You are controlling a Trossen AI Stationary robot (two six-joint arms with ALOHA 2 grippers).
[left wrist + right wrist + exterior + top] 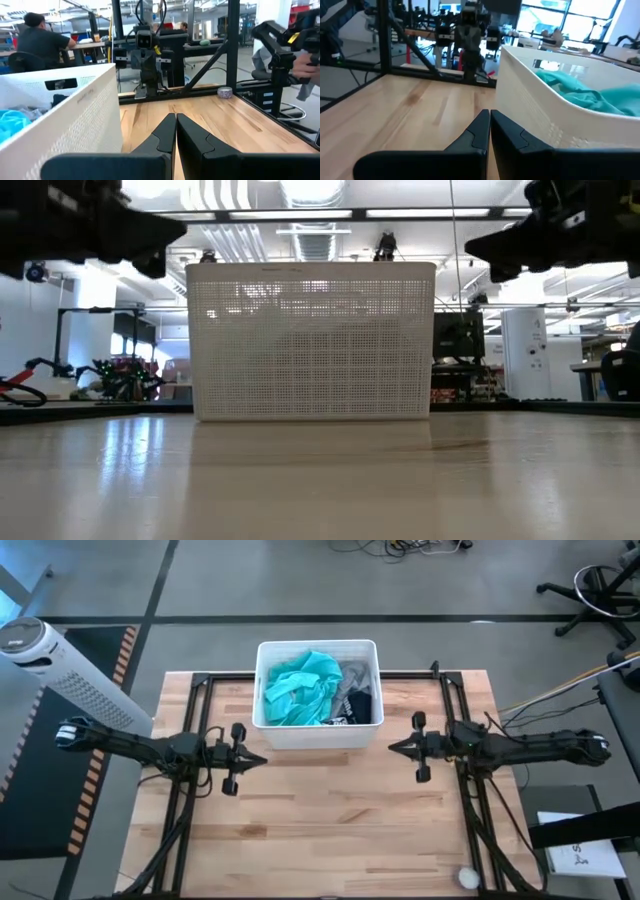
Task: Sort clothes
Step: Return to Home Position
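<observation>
The clothes lie piled in a white plastic bin [316, 737] at the table's far middle. A teal garment [300, 688] lies on top at the left; grey [352, 678] and black [358, 705] pieces show at the right. The teal garment also shows in the right wrist view [585, 95]. The navy and lavender garments are hidden. My left gripper [262, 759] is shut and empty, just near-left of the bin. My right gripper [392, 746] is shut and empty, just right of the bin's near corner. Both point at each other above the table.
The wooden table [330, 830] has bare room in front of the bin. A roll of tape [466, 878] lies at the near right corner. A white cylinder fan [60, 670] stands off the table's far left. A person sits beyond the table [37, 42].
</observation>
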